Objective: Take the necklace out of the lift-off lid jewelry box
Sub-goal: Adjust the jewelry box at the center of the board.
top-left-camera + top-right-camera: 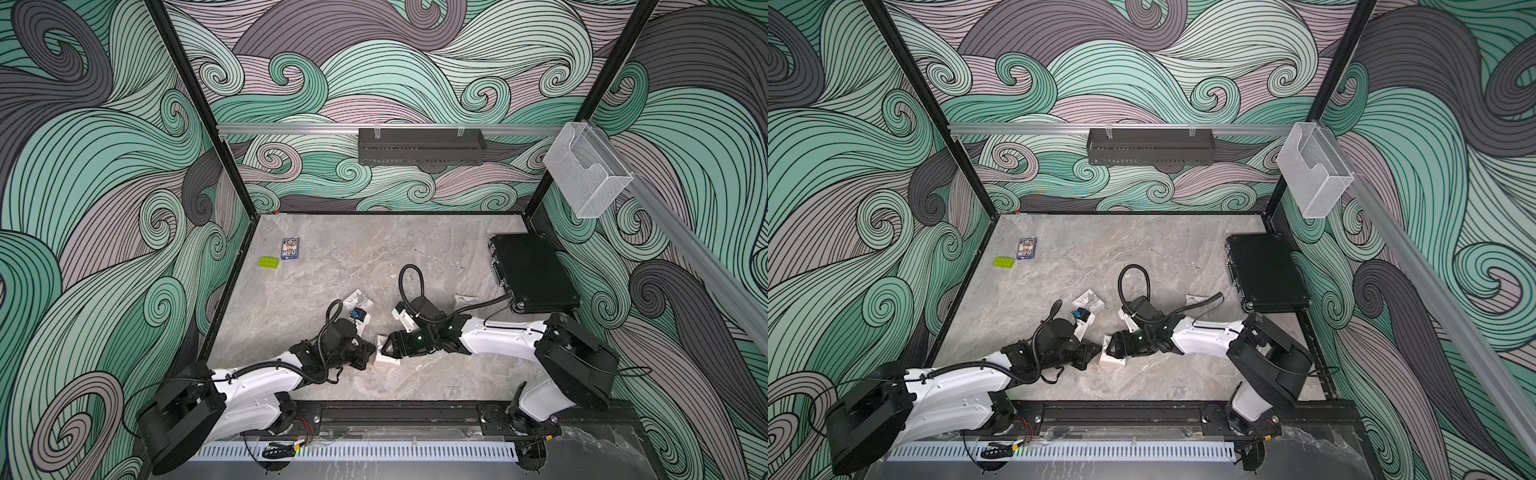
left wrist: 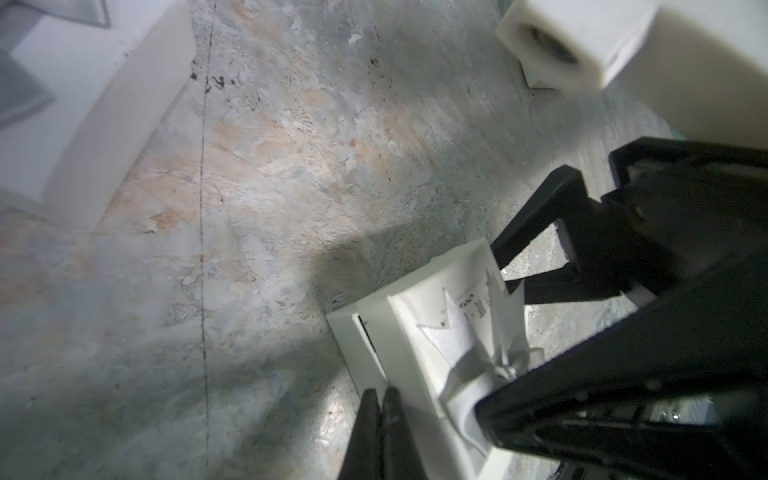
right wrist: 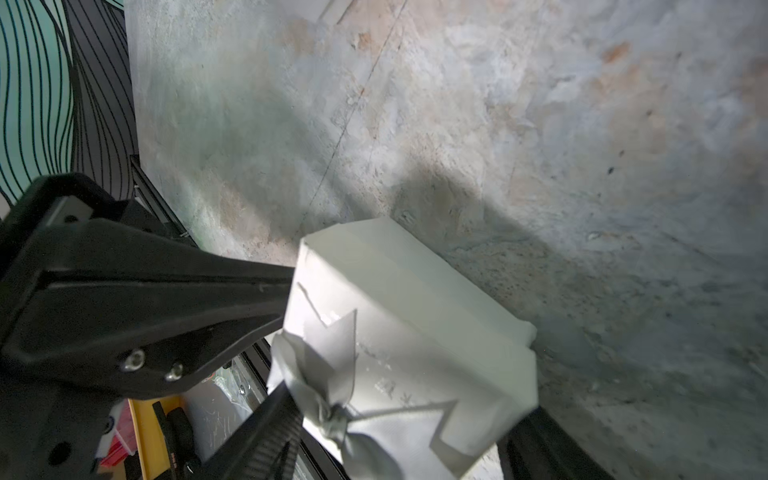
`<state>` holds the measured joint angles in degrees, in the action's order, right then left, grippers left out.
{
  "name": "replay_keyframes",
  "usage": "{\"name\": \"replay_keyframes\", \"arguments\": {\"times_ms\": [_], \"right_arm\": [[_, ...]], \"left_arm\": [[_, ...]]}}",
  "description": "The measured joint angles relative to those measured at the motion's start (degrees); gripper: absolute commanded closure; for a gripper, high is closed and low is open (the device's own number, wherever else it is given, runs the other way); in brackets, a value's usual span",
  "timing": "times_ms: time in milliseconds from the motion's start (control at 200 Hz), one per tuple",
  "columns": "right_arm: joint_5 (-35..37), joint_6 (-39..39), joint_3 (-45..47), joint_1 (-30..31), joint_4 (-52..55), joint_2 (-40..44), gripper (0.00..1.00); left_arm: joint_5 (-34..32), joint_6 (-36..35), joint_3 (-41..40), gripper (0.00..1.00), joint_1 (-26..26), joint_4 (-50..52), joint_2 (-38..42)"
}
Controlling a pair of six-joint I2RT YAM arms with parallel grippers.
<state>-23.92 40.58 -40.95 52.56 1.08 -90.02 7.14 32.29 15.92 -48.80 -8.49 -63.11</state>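
The white jewelry box (image 1: 388,362) sits near the front middle of the worktop (image 1: 332,257), its lid (image 3: 415,374) on and a ribbon bow (image 3: 332,411) tied over it, so the necklace is presumably shut inside, unseen. The right tool (image 1: 386,347) straddles the box, and both fingers seem pressed against opposite sides, grasping it. The left tool (image 2: 380,399) is clenched on nothing, its tip just beside the box's edge. The risk, as I judge it, is that the right grip catches base as well as lid. A lift would then carry the whole box, since nothing pins the base down. A hard squeeze could also skew the lid or tip the box. I cannot tell how high the fingers bite, whether the second finger truly touches, or whether the bow binds the 2 halves.
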Motion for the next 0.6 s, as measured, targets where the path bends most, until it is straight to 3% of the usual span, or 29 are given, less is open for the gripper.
{"name": "replay_keyframes", "arguments": {"times_ms": [600], "right_arm": [[-0.1, -3.6, -1.5, -0.1, 3.2, 0.2, 0.26]], "left_arm": [[-5.5, 2.3, -3.2, 1.00, -0.9, 2.1, 6.9]]}}
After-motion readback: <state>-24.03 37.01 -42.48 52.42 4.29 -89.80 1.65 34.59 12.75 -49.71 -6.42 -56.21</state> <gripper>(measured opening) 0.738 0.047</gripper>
